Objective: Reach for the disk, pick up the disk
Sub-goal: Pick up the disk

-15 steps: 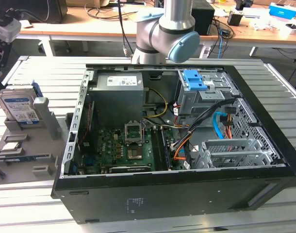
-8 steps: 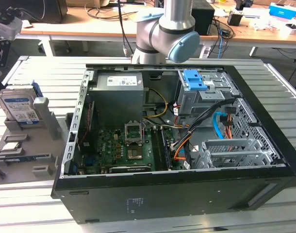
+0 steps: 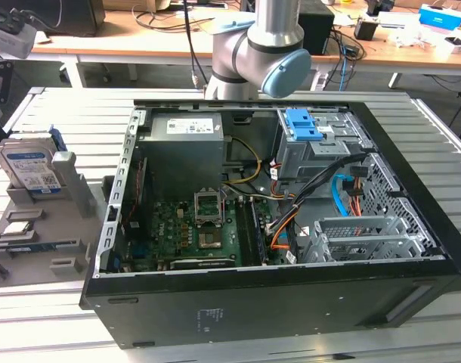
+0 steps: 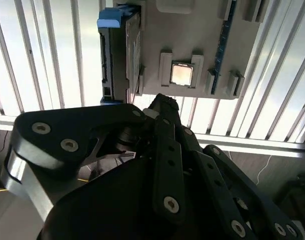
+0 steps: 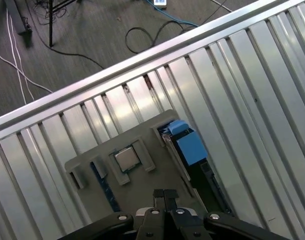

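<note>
The disk [image 3: 30, 168] stands on edge in a grey holder tray [image 3: 34, 249] on the slatted table, at the exterior view's left. It is grey metal with a white-and-blue label and blue side rails. In the first wrist view I look down on its thin edge and blue rail [image 5: 190, 147]. My gripper [image 5: 164, 194] hovers above the tray, beside the disk and apart from it, with its fingertips pressed together and nothing between them. The second wrist view shows the disk [image 4: 120, 55] beyond the gripper [image 4: 160, 100] and its black linkage.
A small chip with a metallic square [image 5: 126, 159] lies in the tray beside the disk. An open black computer case [image 3: 291, 197] with a blue latch [image 3: 302, 125] takes up the table's middle. The table's edge rail [image 5: 142, 60] and a cabled floor lie beyond the tray.
</note>
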Motion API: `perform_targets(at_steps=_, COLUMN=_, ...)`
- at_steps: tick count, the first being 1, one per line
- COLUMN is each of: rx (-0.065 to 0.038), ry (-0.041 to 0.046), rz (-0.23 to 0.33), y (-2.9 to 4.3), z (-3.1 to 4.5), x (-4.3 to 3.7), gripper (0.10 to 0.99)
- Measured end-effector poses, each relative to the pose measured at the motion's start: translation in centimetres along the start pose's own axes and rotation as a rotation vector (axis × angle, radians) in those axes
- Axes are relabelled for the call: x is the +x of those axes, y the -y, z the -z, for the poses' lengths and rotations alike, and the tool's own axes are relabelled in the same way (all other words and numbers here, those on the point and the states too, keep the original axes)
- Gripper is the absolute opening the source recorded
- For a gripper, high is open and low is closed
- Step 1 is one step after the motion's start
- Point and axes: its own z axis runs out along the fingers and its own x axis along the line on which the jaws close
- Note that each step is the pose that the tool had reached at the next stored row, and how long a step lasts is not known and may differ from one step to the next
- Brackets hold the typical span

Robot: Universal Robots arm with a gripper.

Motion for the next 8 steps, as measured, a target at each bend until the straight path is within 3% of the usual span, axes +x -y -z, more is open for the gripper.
perform_targets(at_steps=8, rx=0.0, ry=-0.0034, rz=0.088, y=0.0, z=0.0, x=0.0, gripper=0.106)
